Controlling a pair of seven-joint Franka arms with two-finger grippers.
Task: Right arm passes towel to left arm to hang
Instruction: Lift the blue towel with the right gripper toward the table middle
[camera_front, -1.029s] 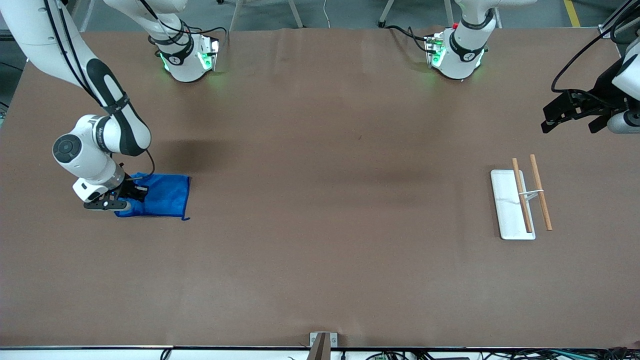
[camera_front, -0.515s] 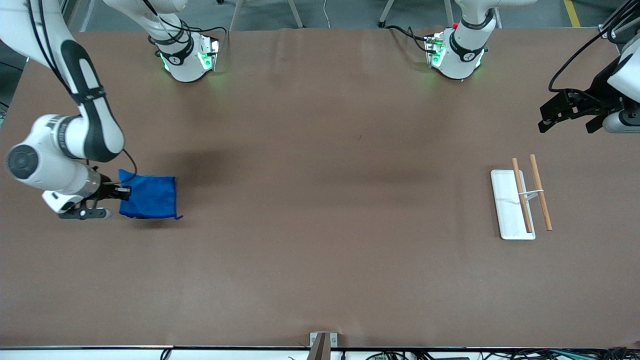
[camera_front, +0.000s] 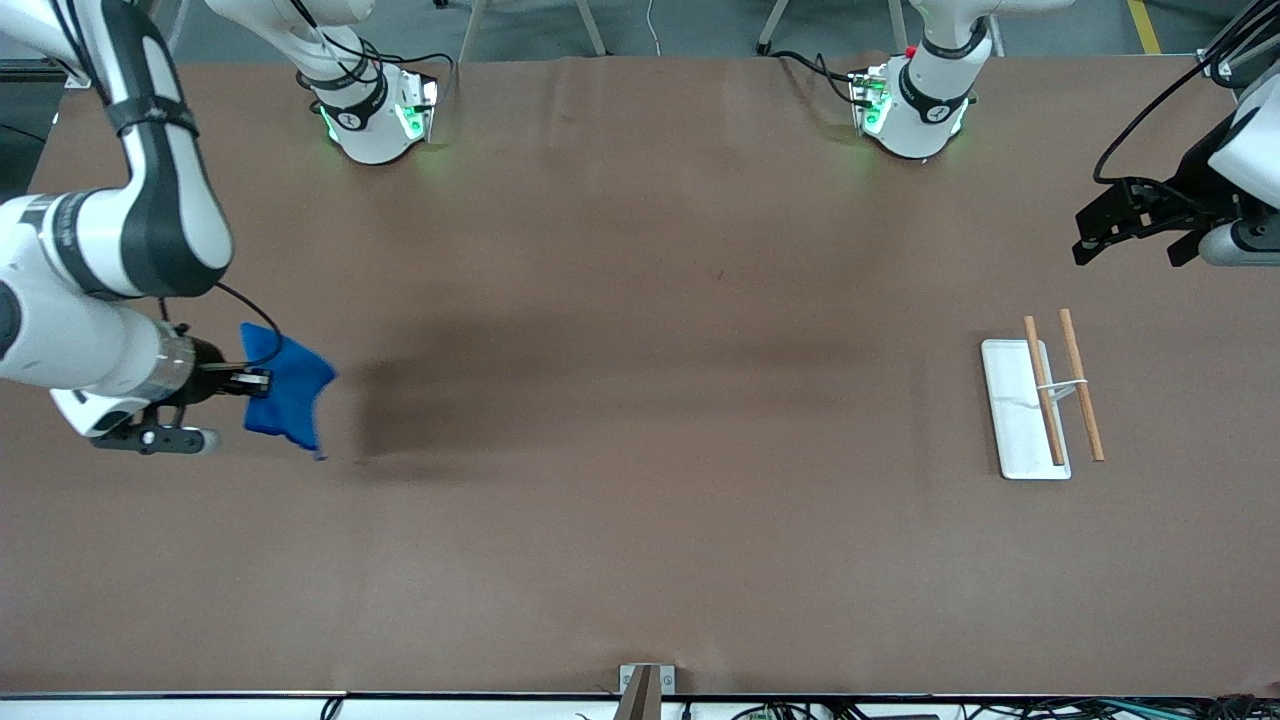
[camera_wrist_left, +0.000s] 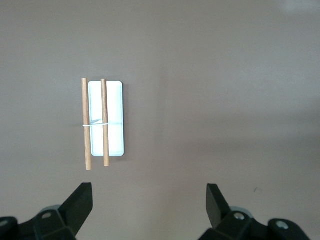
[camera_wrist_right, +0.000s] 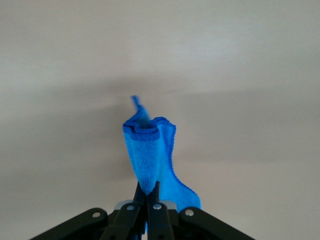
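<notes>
My right hand (camera_front: 262, 381) pinches the towel (camera_front: 288, 389) at the frame's left edge, cloth drooping over the surface (camera_front: 640, 500). My left hand (camera_front: 1135, 222) waits wide apart, upper right.

left arm (camera_front: 1235, 190) cut off at edge

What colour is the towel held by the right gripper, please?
Bright blue; the towel shows best in the right wrist view, pinched in the right gripper.
</notes>
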